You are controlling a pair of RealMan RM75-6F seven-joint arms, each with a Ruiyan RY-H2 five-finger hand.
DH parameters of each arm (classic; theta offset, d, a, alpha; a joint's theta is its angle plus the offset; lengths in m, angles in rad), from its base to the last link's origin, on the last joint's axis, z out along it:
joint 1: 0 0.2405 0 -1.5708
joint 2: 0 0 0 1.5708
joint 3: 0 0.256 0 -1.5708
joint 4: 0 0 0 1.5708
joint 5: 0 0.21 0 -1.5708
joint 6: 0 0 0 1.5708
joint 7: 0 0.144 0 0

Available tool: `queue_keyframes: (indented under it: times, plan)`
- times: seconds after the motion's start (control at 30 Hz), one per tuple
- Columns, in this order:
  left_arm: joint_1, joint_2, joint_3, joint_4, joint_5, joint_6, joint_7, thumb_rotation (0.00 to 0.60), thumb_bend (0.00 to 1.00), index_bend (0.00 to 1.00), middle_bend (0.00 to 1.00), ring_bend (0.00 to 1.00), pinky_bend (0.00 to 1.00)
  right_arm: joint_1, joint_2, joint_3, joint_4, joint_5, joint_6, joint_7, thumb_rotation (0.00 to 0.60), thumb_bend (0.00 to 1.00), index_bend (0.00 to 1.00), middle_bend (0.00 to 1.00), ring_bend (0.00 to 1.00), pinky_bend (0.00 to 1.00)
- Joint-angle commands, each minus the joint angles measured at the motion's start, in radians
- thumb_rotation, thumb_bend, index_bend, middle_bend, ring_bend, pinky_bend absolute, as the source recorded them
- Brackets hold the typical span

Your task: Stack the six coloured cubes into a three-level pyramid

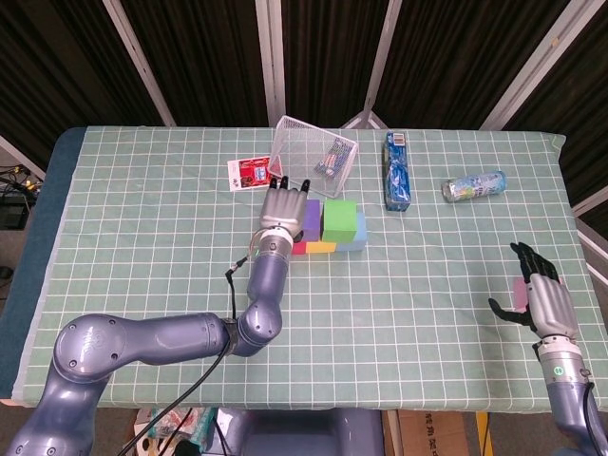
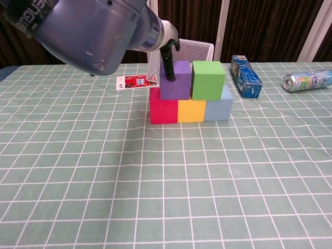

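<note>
Red (image 2: 163, 110), yellow (image 2: 191, 110) and blue (image 2: 218, 109) cubes form a row on the table. The green cube (image 2: 208, 80) sits on the yellow and blue ones. The purple cube (image 2: 176, 85) rests on the red and yellow cubes, against the green one. My left hand (image 1: 282, 209) grips the purple cube (image 1: 310, 218), and the chest view shows a dark finger (image 2: 169, 66) on its front face. My right hand (image 1: 543, 299) hovers at the table's right edge with a pink cube (image 1: 519, 291) at its palm side, mostly hidden.
A tilted wire basket (image 1: 315, 152) stands just behind the stack. A red-and-white card (image 1: 250, 173) lies to its left. A blue box (image 1: 397, 171) and a lying can (image 1: 473, 185) are at the back right.
</note>
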Motion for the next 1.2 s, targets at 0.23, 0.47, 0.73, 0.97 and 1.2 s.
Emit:
queue_keyframes:
  times: [0.23, 0.47, 0.73, 0.97, 1.2]
  plan:
    - [-0.003, -0.009, -0.010, 0.006, 0.007, 0.000, 0.009, 0.600, 0.46, 0.07, 0.36, 0.02, 0.04, 0.001, 0.000, -0.002, 0.001, -0.001, -0.004, 0.000, 0.600, 0.30, 0.00, 0.00, 0.00, 0.00]
    - [0.002, -0.006, -0.017, -0.006, 0.010, 0.003, 0.015, 0.600, 0.44, 0.06, 0.34, 0.02, 0.04, 0.001, 0.000, -0.001, 0.001, 0.000, -0.004, 0.001, 0.600, 0.30, 0.00, 0.00, 0.00, 0.00]
    - [0.006, -0.002, -0.023, -0.018, 0.012, 0.007, 0.015, 0.600, 0.43, 0.06, 0.34, 0.02, 0.04, 0.000, 0.000, -0.001, 0.000, -0.003, -0.002, 0.000, 0.600, 0.30, 0.00, 0.00, 0.00, 0.00]
    - [0.007, 0.001, -0.028, -0.028, 0.019, 0.014, 0.013, 0.600, 0.43, 0.06, 0.34, 0.02, 0.04, 0.000, 0.000, -0.002, -0.002, -0.005, -0.002, 0.002, 0.600, 0.30, 0.00, 0.00, 0.00, 0.00]
    - [0.001, 0.011, -0.032, -0.048, 0.017, 0.032, 0.029, 0.600, 0.43, 0.06, 0.35, 0.02, 0.04, 0.000, 0.000, -0.003, -0.003, -0.006, -0.003, 0.002, 0.600, 0.30, 0.00, 0.00, 0.00, 0.00]
